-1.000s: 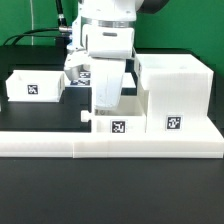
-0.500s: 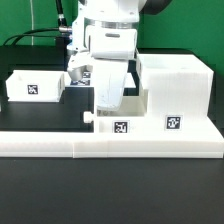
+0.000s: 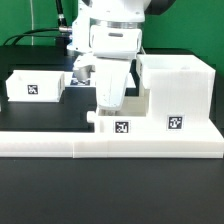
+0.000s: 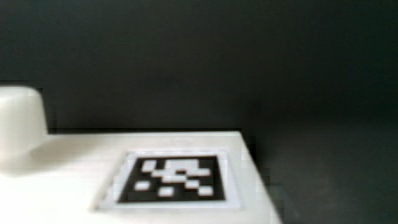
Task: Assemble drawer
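A small white drawer tray [image 3: 121,127] with a tag and a front knob stands in the middle, against the tall white shell [image 3: 176,85] on the exterior view's right. My gripper [image 3: 104,108] reaches down into this tray and appears shut on its wall; the fingertips are hidden. A second tagged tray [image 3: 35,86] stands apart on the exterior view's left. In the wrist view the tray's tagged white face [image 4: 175,178] fills the near part, with a white rounded piece [image 4: 18,125] beside it.
The long low white L-shaped rail [image 3: 110,146] runs along the front of the trays and shell. A white tagged piece [image 3: 82,73] is partly hidden behind the arm. Black cables [image 3: 35,35] lie at the back.
My gripper and the middle tray have shifted together a little toward the exterior view's right, closer to the shell. The left tray has not moved, but the shell has shifted slightly right.
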